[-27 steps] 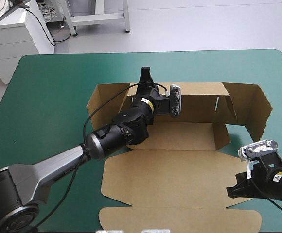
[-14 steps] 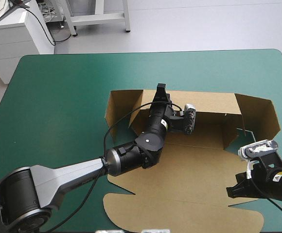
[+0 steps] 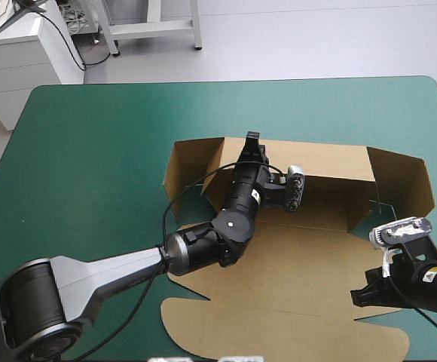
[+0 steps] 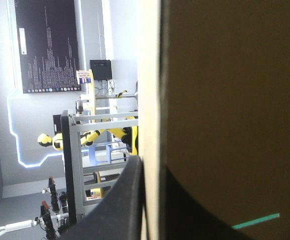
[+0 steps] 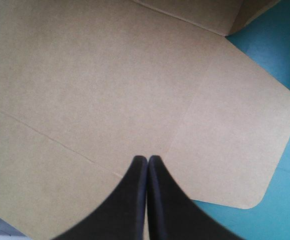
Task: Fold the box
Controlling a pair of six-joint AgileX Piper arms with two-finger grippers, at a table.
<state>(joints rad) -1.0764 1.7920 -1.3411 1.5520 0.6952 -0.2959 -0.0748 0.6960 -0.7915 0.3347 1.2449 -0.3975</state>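
1. High view: the brown box (image 3: 309, 260) lies right of centre on the teal-green table (image 3: 90, 136), with its far wall and side flaps raised and its lid flat toward the robot. The left end effector (image 3: 251, 145) is at the far wall's top edge, likely holding it upright. The right end effector (image 3: 360, 296) is at the lid's right edge.
2. Left wrist view: the left end effector (image 4: 152, 167) is clamped on the box (image 4: 225, 75) wall, one black finger on either side.
3. Right wrist view: the right end effector (image 5: 148, 159), fingers together, points at the flat box (image 5: 85, 75) panel, hovering above it.
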